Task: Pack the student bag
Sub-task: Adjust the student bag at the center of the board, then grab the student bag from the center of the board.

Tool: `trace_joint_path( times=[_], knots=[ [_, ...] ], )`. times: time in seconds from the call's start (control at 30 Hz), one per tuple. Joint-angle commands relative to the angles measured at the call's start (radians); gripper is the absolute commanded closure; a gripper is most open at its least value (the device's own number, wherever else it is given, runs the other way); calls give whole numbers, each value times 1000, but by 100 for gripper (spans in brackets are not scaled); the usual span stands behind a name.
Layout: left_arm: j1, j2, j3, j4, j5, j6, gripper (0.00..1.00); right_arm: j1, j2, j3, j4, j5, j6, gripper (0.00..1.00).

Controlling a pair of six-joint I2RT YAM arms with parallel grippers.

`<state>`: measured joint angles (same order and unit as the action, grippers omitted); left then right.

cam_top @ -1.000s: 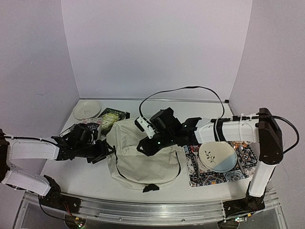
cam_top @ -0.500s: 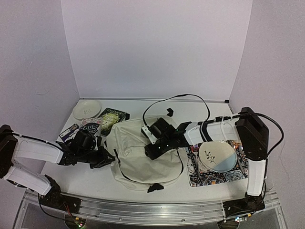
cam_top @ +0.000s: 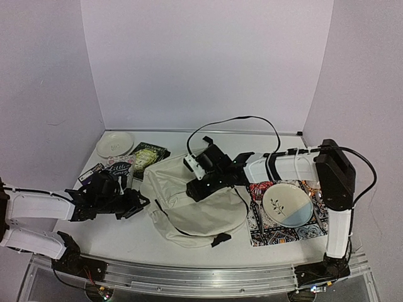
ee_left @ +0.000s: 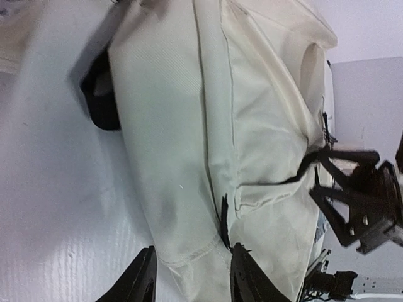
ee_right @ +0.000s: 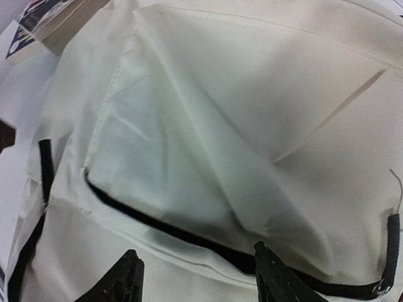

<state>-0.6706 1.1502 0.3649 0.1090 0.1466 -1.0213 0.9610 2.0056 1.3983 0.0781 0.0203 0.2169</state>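
Observation:
The cream student bag (cam_top: 195, 204) lies flat in the middle of the table, with black strap ends at its front. My left gripper (cam_top: 140, 202) is low at the bag's left edge. In the left wrist view it (ee_left: 192, 282) is open, its fingers (ee_left: 141, 283) straddling a corner of the bag (ee_left: 208, 126). My right gripper (cam_top: 196, 189) is over the bag's top middle. In the right wrist view it (ee_right: 200, 278) is open just above the bag (ee_right: 220, 126), over a dark zipper line (ee_right: 189, 236). Neither gripper holds anything.
Books lie at the back left: a green one (cam_top: 150, 156) and a pale one (cam_top: 119, 168), whose corner shows in the right wrist view (ee_right: 44, 19). A white plate (cam_top: 114, 144) is behind them. At the right, a patterned mat (cam_top: 277, 236) bears a blue-and-white plate (cam_top: 288, 206).
The bag has shifted and flattened, its front strap end now further right. My left gripper has drawn back slightly to the left. My right gripper has lifted a little toward the bag's back edge.

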Motion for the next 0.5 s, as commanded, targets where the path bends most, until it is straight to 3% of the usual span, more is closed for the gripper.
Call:
trace_joint_path(
  times=[0.0,0.47],
  knots=[
    [70,34,7,32,-25,-6,58,36,-92,-19,-25,-72,14,39],
    [80,303,114,213,116,30,59,95,34,131,-4,-169,59,39]
  ],
)
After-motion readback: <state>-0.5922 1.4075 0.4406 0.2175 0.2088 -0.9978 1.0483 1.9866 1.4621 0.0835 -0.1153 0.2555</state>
